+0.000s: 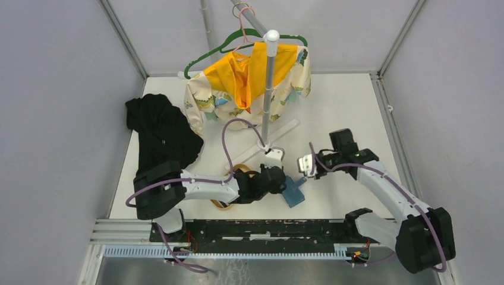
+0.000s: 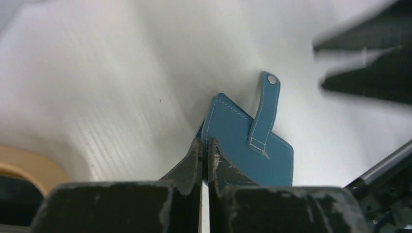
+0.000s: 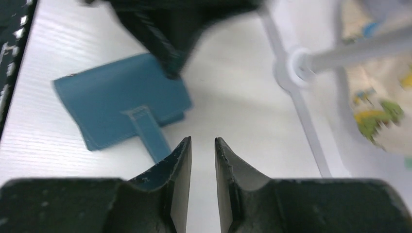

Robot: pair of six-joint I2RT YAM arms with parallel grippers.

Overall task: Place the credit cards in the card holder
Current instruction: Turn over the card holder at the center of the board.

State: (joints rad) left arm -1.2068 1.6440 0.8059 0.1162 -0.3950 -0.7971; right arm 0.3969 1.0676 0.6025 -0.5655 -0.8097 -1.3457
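The left tool (image 2: 204, 144) has its fingers pressed together at a corner of the card holder (image 2: 232, 127), and I cannot tell whether any of the edge is caught between them, so a lift could slip off or just drag the holder over the worktop (image 2: 121, 73). The holder lies flat and closed, strap (image 2: 266, 109) loose; just right of it the right tool (image 3: 203, 143) hangs empty, fingers slightly apart, and nipping that strap alone might swing the holder. No credit cards show anywhere.
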